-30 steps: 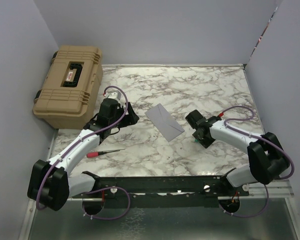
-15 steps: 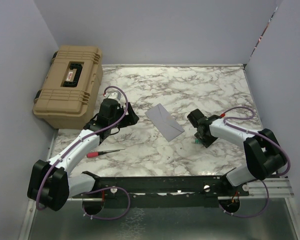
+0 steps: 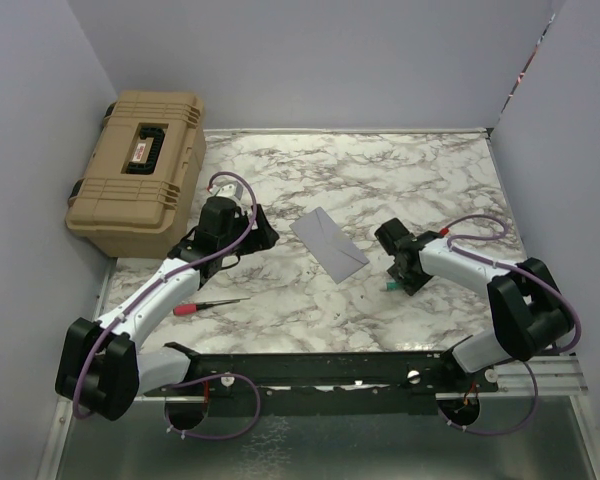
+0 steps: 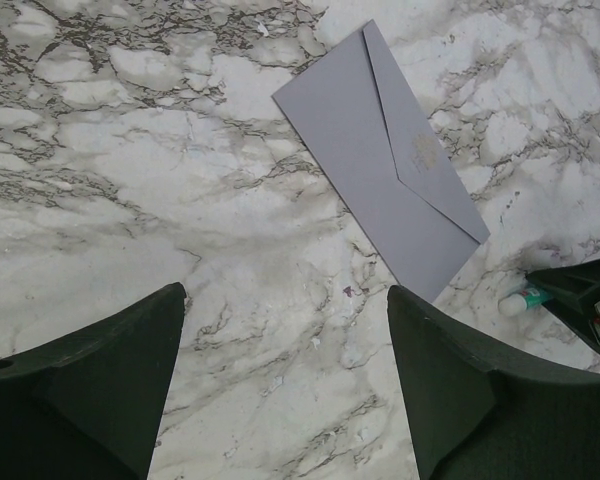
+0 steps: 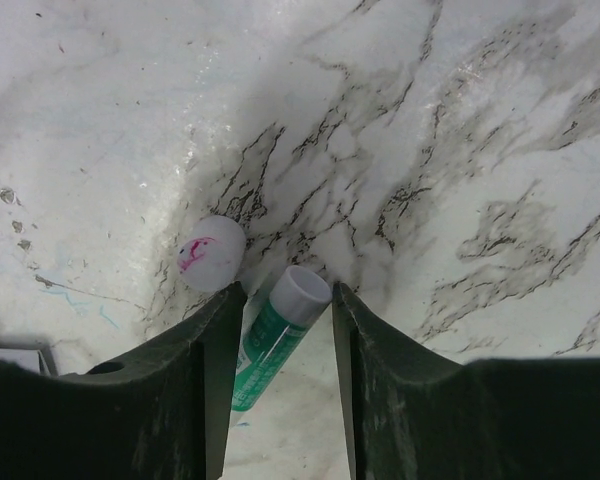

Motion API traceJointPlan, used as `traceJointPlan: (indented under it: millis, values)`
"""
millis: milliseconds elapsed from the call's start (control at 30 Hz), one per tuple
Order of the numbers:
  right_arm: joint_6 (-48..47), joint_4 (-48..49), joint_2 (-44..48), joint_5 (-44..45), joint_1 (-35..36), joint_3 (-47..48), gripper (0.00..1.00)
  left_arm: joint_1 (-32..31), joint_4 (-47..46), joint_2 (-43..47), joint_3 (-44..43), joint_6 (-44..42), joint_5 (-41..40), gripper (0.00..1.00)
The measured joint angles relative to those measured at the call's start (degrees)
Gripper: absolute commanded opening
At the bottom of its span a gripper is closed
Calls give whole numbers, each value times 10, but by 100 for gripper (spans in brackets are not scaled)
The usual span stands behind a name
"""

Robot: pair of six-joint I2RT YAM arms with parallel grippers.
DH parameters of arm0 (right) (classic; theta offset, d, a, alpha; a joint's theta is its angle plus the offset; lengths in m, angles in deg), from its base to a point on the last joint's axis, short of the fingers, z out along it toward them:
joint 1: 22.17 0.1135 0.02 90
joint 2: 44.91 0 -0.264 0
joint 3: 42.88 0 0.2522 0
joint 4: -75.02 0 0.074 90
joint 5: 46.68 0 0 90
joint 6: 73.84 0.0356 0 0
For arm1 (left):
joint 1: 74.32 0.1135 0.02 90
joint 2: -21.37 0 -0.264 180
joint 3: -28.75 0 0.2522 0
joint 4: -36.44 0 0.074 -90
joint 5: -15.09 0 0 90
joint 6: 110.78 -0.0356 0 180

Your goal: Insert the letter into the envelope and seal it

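Observation:
The grey-lilac envelope (image 3: 329, 245) (image 4: 385, 170) lies flat on the marble table, its triangular flap folded down. The letter is out of view. My left gripper (image 3: 263, 236) (image 4: 285, 300) hovers left of the envelope, open, with only bare table between its fingers. My right gripper (image 3: 396, 282) (image 5: 285, 290) is down at the table to the right of the envelope, open. Its fingers straddle a green glue stick (image 5: 280, 325) (image 3: 390, 286) that lies slanted between them with a gap on one side. A white cap (image 5: 212, 252) with red marks rests beside the left finger's tip.
A tan tool case (image 3: 140, 170) stands at the back left, partly off the table. A red-handled screwdriver (image 3: 205, 305) lies near the left arm. Lilac walls close in the left, back and right sides.
The right gripper's jaws have narrowed around the glue stick, and its arm has shifted slightly. The left arm and the envelope have not moved.

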Motion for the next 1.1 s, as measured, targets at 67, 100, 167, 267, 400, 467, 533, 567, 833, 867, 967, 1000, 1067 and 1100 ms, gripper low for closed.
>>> traceJointPlan:
  millis: [67,100,167,267,400,467,533,567,833,867,967,1000,1067,1100]
  values:
    - [-4,3,0,-2,0,0,46,0,-4,-2,0,0,5,83]
    - [-6,5,0,-3,0,0,46,0,-6,-3,0,0,7,83]
    - [-9,7,0,-6,0,-1,39,0,-8,-3,0,2,11,83]
    - [-14,7,0,-7,0,-2,26,0,-10,-3,0,2,15,83]
    - [-19,12,1,-8,0,-2,12,0,-10,-3,0,1,25,83]
    - [-24,16,4,-12,-1,-3,9,0,-12,-4,0,1,34,84]
    - [-32,23,9,-19,-2,-5,6,0,-16,-5,0,-1,45,86]
    - [-39,29,13,-31,-2,-7,6,0,-18,-7,0,-3,52,86]
    - [-151,167,132,-155,-2,-50,3,-6,-76,-19,0,11,143,89]
    - [-174,200,148,-181,-2,-55,3,-8,-92,-22,0,16,159,89]
    - [-242,310,186,-262,-1,-66,2,-23,-147,-32,0,36,211,89]
    - [-261,349,197,-290,-1,-70,2,-31,-168,-35,0,44,228,89]
    - [-292,416,214,-339,0,-71,1,-45,-196,-38,-1,51,246,89]
    - [-309,453,219,-365,1,-70,1,-53,-224,-40,-4,61,261,88]
